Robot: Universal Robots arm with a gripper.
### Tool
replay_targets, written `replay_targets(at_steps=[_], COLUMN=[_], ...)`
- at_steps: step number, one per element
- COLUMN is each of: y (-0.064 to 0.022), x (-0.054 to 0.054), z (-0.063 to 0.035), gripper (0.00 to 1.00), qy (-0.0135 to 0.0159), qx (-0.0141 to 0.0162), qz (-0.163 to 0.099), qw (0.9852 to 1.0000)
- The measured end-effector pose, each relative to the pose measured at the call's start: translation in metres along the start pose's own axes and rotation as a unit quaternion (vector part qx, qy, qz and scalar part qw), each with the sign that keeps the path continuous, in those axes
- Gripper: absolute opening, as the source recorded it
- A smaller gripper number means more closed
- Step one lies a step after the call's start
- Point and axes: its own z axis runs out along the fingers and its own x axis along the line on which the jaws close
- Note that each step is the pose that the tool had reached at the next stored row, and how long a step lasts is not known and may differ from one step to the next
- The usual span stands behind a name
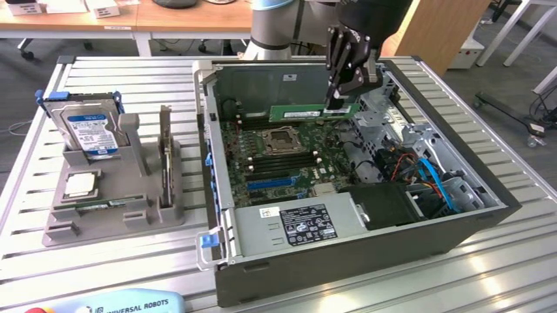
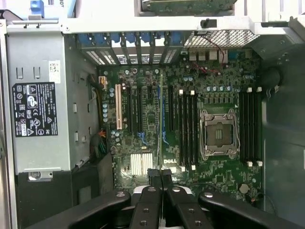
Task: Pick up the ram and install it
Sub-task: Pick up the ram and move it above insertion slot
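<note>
Item: ram (image 1: 296, 113), one stick. I have it pinched in the gripper (image 1: 340, 103), jaws nearly closed on its 3 o'clock end in the exterior view. Its long axis runs 9-to-3 above the motherboard (image 1: 291, 179). The memory slots (image 1: 283, 160) lie toward 6 o'clock, roughly parallel.

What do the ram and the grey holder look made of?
The ram: thin green board, matte, likely fibreglass circuit laminate. The holder: uniform dull grey with blocky slots, probably plastic, though painted metal can't be excluded.
</note>
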Motion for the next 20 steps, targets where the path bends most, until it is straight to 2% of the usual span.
replay_targets(at_steps=[2,8,13,20], y=[-0.0023,-0.0022,-0.0015,-0.0004], x=[0.0,-0.003,-0.015,-0.038], z=[-0.0001,0.0002,0.0015,0.005], gripper=[0.11,0.11,0.11,0.11], qy=[0.0,0.0,0.0,-0.0003], qx=[0.0,0.0,0.0,0.0], qz=[-0.001,-0.001,-0.001,-0.001], qw=[1.0,1.0,1.0,1.0])
